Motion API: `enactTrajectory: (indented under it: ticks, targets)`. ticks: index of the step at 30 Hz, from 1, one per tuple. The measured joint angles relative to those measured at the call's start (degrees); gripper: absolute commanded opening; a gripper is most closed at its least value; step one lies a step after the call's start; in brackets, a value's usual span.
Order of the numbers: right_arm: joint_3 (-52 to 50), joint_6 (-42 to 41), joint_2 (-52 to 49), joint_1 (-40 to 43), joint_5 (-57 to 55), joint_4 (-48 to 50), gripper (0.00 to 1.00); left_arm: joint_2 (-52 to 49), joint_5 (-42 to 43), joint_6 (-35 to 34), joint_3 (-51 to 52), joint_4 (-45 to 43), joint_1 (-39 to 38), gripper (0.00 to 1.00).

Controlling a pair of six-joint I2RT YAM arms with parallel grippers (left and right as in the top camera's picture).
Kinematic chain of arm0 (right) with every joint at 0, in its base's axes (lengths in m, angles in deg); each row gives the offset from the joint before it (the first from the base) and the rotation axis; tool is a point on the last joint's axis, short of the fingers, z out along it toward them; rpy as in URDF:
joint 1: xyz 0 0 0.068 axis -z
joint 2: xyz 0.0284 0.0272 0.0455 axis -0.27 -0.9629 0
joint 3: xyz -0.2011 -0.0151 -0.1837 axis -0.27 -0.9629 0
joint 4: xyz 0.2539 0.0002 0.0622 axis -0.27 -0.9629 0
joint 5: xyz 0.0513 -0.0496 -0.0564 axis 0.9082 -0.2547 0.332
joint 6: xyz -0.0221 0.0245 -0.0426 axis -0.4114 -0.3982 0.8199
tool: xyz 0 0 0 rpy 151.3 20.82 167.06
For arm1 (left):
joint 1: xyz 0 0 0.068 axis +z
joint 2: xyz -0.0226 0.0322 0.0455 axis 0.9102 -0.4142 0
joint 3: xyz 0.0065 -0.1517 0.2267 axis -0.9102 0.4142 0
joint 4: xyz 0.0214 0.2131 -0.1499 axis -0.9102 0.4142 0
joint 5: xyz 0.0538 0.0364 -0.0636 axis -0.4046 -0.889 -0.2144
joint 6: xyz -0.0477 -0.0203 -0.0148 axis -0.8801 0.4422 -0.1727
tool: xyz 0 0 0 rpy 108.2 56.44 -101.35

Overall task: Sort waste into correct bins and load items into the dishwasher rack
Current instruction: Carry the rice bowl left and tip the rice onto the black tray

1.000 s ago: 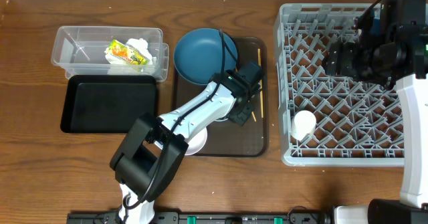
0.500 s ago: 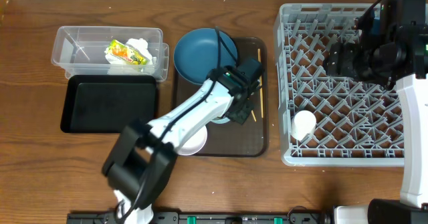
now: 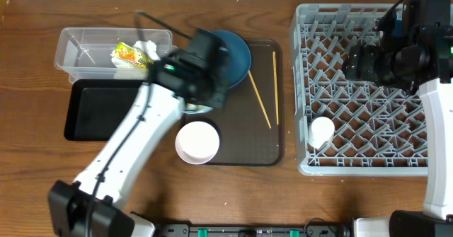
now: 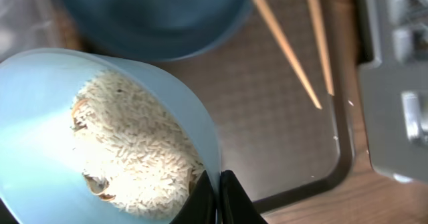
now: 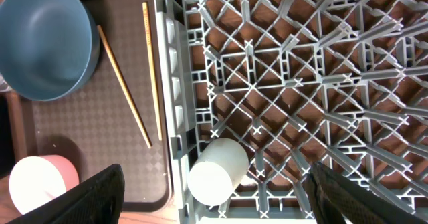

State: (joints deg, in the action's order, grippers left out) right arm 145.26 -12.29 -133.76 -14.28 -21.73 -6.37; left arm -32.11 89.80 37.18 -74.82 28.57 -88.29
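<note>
My left gripper point(image 4: 217, 198) is shut on the rim of the light blue bowl point(image 4: 47, 117), which holds whitish rice scraps point(image 4: 134, 150). In the overhead view the left gripper point(image 3: 202, 88) holds the bowl point(image 3: 192, 110) above the brown tray's left edge, beside the clear tub point(image 3: 85, 49). The tub holds white tissue point(image 3: 148, 49) and the snack wrapper point(image 3: 131, 55). The black tray point(image 3: 106, 113) lies in front of it. The dark blue plate point(image 3: 239, 53), two chopsticks point(image 3: 259, 101) and the white bowl point(image 3: 197, 142) are on the brown tray. My right gripper point(image 5: 219, 207) is open above the grey rack point(image 3: 368, 138), behind and to the right of the white cup point(image 5: 217, 170).
The dark brown serving tray point(image 3: 244, 134) lies between the bins and the rack. The rack's upright pegs point(image 5: 301, 83) fill the right side. My left arm point(image 3: 120, 159) crosses the table's front left.
My left gripper has lifted the light blue bowl off the brown tray and carried it left and back toward the tub. The chopsticks are now uncovered. The right arm has not moved.
</note>
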Motion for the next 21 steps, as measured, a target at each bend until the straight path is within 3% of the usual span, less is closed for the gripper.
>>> enactTrajectory:
  ticks: [15, 21]
  targets:
    - [0.0, 0.0, 0.0, 0.0, 0.0, -0.1, 0.85, -0.1, 20.5, 4.5, 4.9, 0.7, 34.6, 0.06]
    - [0.0, 0.0, 0.0, 0.0, 0.0, -0.1, 0.85, -2.6, 31.2, 7.1, 7.4, -1.2, 43.5, 0.06]
